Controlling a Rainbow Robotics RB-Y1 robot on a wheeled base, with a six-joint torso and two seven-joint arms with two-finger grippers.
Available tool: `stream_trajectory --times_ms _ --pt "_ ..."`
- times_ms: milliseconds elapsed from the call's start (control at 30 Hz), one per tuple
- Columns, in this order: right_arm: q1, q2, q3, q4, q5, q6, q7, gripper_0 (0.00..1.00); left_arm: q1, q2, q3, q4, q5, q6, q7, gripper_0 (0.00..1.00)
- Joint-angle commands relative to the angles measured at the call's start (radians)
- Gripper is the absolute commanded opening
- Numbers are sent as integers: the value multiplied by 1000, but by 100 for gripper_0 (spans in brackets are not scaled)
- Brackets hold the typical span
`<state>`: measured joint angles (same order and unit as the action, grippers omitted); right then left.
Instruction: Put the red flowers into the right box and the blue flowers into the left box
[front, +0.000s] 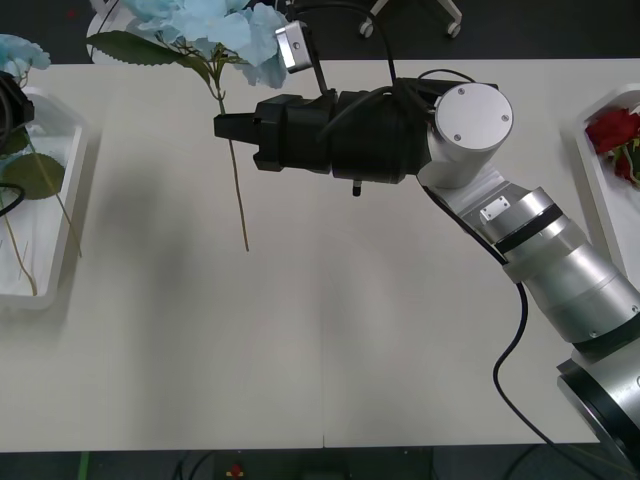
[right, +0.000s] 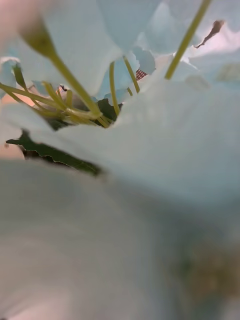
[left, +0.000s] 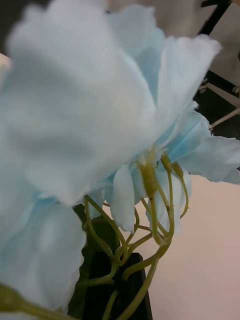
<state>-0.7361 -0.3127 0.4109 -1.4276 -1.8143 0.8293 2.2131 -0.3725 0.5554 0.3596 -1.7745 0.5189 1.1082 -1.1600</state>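
Note:
My right gripper reaches across the table to the left and is shut on the thin green stem of a blue flower. Its pale cluster hangs past the table's far edge and its stem end points down toward me. Those blue petals crowd the right wrist view. The left box sits at the table's left edge, holding stems and a leaf. My left gripper is over its far end, shut on a second blue flower, whose cluster rises right above a black finger. Red flowers lie in the right box.
The white table stretches bare between the two boxes. Beyond its far edge is dark floor with white chair legs. My right arm's silver elbow spans the table's right half.

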Motion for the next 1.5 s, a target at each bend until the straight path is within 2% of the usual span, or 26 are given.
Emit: stream_trajectory --times_ms 33,500,733,1033,1067,1100,1133,1200,1233,1367,1500 --pt "-49 53 20 0 24 -41 33 0 -78 75 130 96 33 39 -104 0" --pt "-63 92 20 15 61 -64 40 0 -109 186 285 388 35 35 -402 0" --pt "-66 98 20 15 61 -68 33 0 -115 190 302 573 81 -73 -558 0" --pt "-65 99 20 16 61 -61 27 0 -111 189 265 629 121 -106 -604 1" --pt "-65 98 22 16 63 -59 25 0 -106 189 257 629 125 -106 -604 4" --pt "-65 99 20 16 63 -61 25 0 -108 189 254 630 133 -106 -603 28" --pt "-66 99 20 16 63 -59 23 0 -108 189 252 629 145 -106 -603 63" --pt "-66 99 20 16 63 -59 23 0 -106 189 254 629 170 -93 -603 91" --pt "-65 99 22 16 63 -59 22 0 -106 190 254 629 185 -76 -604 98" --pt "-65 104 22 16 63 -59 20 0 -103 190 254 629 227 -37 -607 100" --pt "-65 107 22 16 63 -61 16 0 -57 202 254 546 291 13 -650 100"
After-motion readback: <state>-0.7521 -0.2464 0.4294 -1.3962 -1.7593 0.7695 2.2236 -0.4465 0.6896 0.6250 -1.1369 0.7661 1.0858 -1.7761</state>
